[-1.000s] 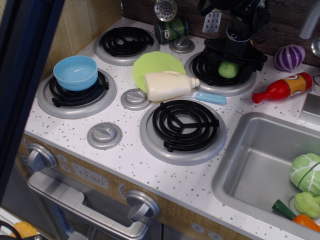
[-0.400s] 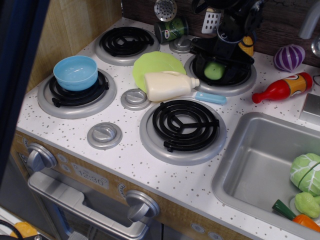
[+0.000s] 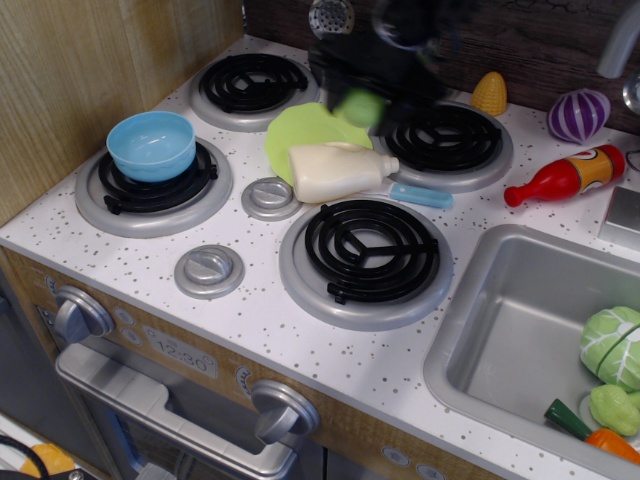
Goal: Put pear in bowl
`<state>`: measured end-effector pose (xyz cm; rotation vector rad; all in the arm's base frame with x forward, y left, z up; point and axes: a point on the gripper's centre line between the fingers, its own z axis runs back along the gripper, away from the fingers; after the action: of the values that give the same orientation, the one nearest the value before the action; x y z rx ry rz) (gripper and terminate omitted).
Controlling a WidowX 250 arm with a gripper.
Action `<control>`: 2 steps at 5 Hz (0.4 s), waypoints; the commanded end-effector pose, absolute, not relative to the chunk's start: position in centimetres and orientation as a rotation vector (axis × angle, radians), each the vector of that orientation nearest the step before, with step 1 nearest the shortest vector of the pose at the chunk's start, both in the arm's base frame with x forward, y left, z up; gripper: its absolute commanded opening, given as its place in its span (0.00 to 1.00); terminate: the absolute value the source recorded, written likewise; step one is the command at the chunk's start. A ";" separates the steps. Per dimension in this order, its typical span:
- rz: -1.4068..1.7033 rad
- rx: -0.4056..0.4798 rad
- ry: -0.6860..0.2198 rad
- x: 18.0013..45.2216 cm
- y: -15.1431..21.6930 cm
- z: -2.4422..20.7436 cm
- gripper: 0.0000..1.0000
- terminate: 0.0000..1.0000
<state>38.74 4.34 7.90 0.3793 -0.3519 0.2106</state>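
Note:
The small light-green pear (image 3: 361, 105) hangs in my black gripper (image 3: 365, 98), which is blurred by motion. It is held in the air above the far edge of the lime-green plate (image 3: 305, 132), left of the back right burner (image 3: 443, 138). The gripper is shut on the pear. The light-blue bowl (image 3: 151, 145) stands empty on the front left burner, well to the left of the gripper.
A cream bottle (image 3: 338, 171) lies by the plate, with a blue utensil (image 3: 420, 195) beside it. A red bottle (image 3: 562, 177), a purple onion (image 3: 578, 113) and yellow corn (image 3: 488, 94) sit at the back right. The sink (image 3: 520, 330) holds a cabbage (image 3: 612, 346).
My gripper has lifted the pear off the back right burner and carried it left, over the plate's far edge. The corn behind the burner now shows.

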 end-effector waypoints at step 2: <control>0.103 0.427 -0.307 34.4 15.5 11.6 0.00 0.00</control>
<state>32.97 16.76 8.87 0.3731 -0.2092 0.0641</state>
